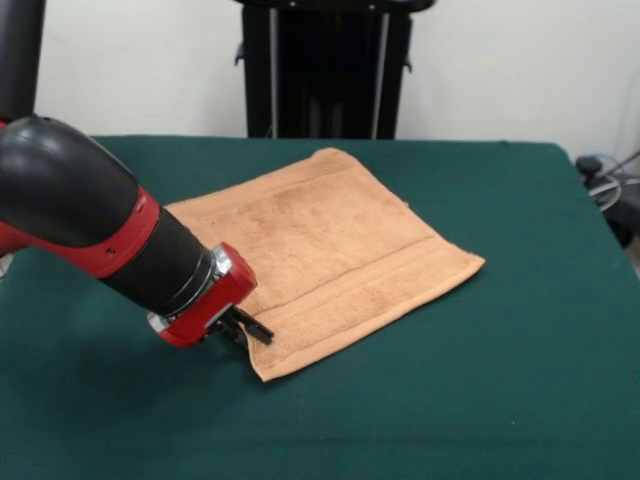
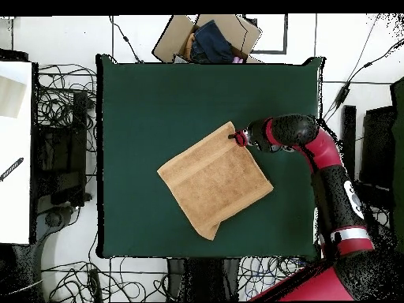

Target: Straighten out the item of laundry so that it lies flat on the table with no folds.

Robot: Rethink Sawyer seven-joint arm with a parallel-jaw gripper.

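The item of laundry [image 1: 320, 245], a peach-orange towel, lies spread on the green table [image 1: 500, 360], turned like a diamond. Band stripes run along its front-right edge. In the front view my gripper [image 1: 250, 328] sits low at the towel's near-left corner, right at the edge of the cloth, and the red and black arm hides part of the towel's left side. From overhead, the gripper [image 2: 237, 139] is at the upper corner of the towel [image 2: 215, 177], which lies a little right of the middle of the table [image 2: 150, 95]. The gripper stands tilted.
A cardboard box [image 2: 209, 38] with dark cloth in it stands beyond the table's top edge in the overhead view. Cables [image 2: 59, 102] lie on the floor around the table. A black stand [image 1: 325, 70] rises behind the table's far edge.
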